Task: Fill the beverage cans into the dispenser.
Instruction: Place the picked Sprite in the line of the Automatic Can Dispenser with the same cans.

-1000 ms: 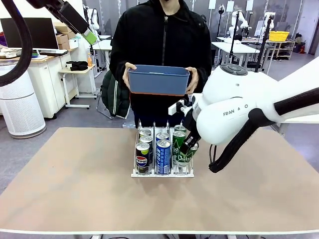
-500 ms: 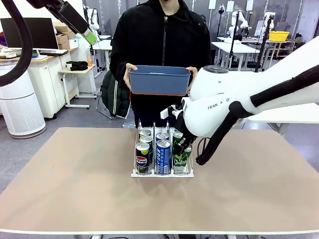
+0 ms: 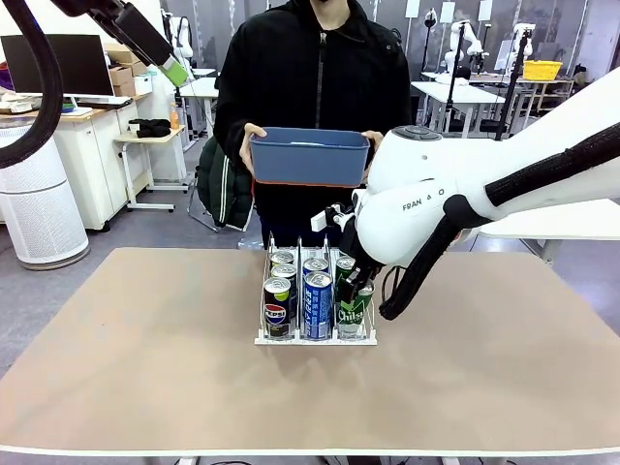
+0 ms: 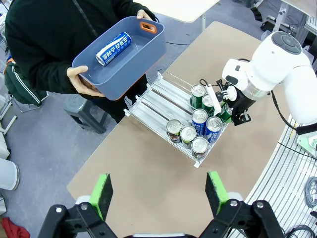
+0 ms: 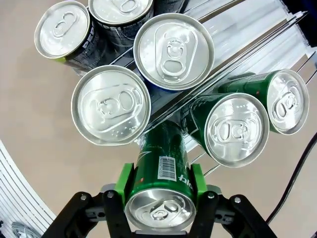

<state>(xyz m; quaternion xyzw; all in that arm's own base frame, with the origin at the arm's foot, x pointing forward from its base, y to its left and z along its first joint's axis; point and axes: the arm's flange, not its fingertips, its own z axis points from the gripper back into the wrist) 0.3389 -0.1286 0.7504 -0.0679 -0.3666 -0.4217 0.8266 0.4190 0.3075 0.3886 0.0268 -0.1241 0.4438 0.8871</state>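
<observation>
R gripper clamped on green can, pads on both sides; can sits at front end of dispenser right-hand lane (per front view). Other cans stand in the lanes. L gripper jaws wide apart, high over table. Person holds blue tub w/ one blue can inside.

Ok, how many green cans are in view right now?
3. One green can is clamped in the right hand at the front of the dispenser's right lane; the other two stand behind it. None looks hidden.
</observation>
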